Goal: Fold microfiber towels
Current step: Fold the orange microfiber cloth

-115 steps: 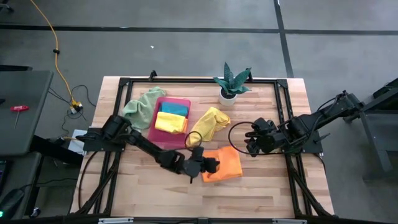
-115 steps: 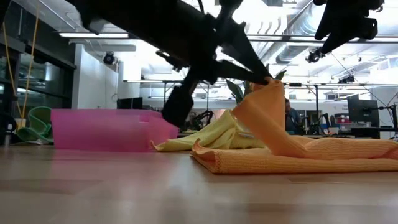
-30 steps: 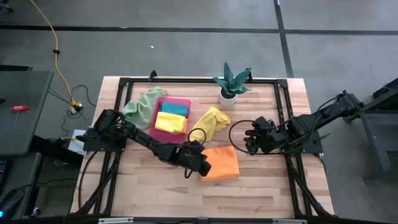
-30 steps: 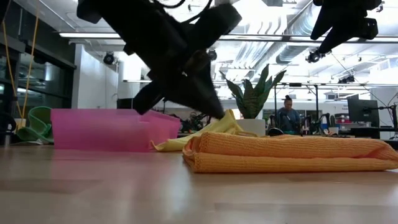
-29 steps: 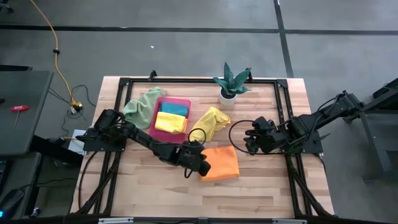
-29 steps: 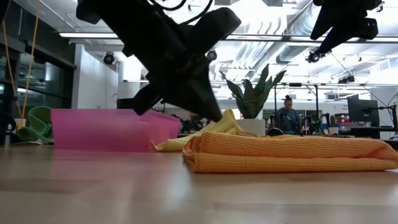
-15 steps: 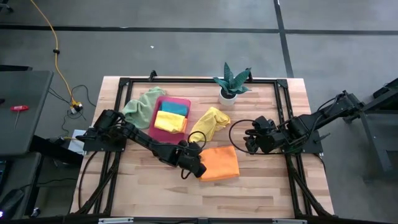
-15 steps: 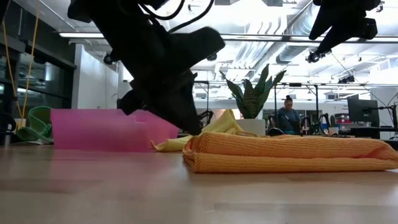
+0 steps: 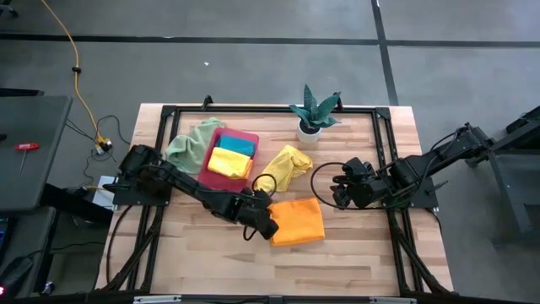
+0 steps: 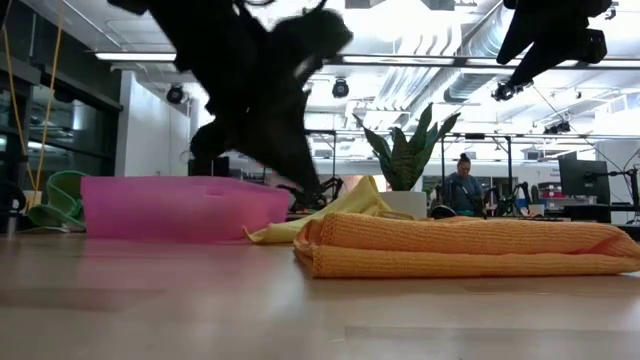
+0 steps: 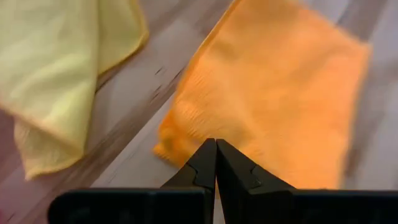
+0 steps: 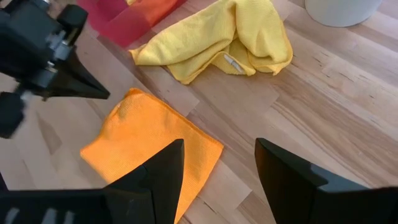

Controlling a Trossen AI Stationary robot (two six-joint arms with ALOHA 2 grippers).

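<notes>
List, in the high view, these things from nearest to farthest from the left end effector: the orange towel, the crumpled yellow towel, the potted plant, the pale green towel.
From the left end effector, shut at the table's middle:
1. Orange towel, right beside it.
2. Crumpled yellow towel, just behind it.
3. and 4. Pale green towel, far left corner, and potted plant, back edge: too close to call.

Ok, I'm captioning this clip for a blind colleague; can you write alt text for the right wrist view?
A folded orange microfiber towel lies flat on the wooden table, mostly left of the gap between the open right gripper's fingers. The shut left gripper points at the towel's far edge without holding it. Beyond lie a crumpled yellow towel, a pink plastic tray's corner and a white pot's base.
</notes>
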